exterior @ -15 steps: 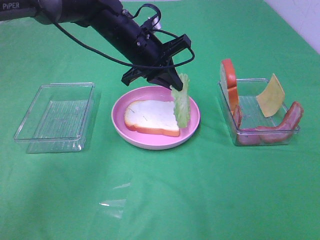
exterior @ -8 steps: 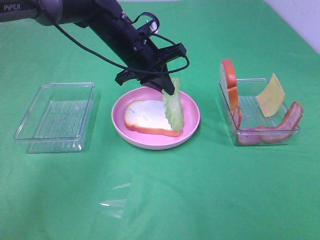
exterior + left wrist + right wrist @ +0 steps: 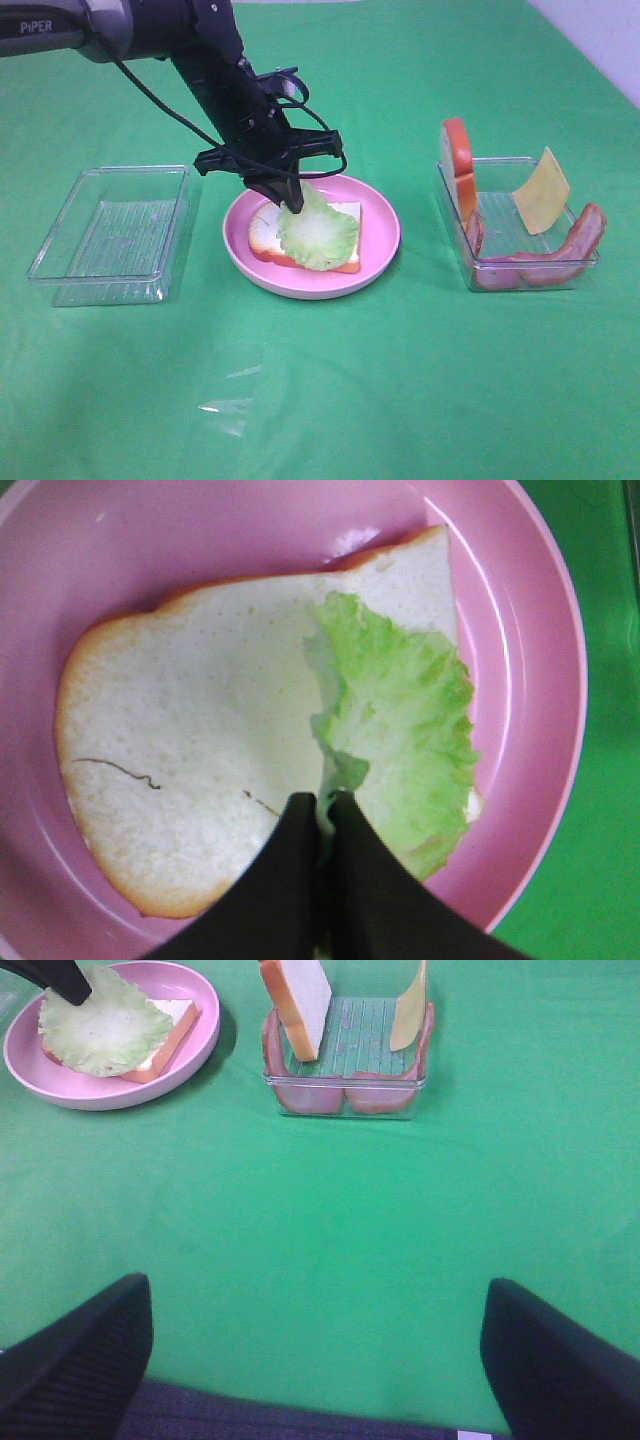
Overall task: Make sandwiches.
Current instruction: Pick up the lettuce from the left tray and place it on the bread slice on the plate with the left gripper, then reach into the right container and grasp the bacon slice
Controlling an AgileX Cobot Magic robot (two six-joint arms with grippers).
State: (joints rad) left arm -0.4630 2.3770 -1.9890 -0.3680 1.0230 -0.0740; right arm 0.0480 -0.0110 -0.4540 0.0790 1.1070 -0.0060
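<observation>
Lettuce laid onto the bread, not yet let go

A second ago the leaf hung upright from the left gripper at the plate edge; now it lies draped flat over the right part of the slice. The fingers are clenched on the leaf's edge, so letting go looks like the next step. The right gripper waits spread wide and empty, well back from the tray with bacon, cheese and second slice, none stacked yet

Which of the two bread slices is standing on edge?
The slice in the right tray stands upright; the other slice lies flat on the pink plate under the lettuce.
</observation>
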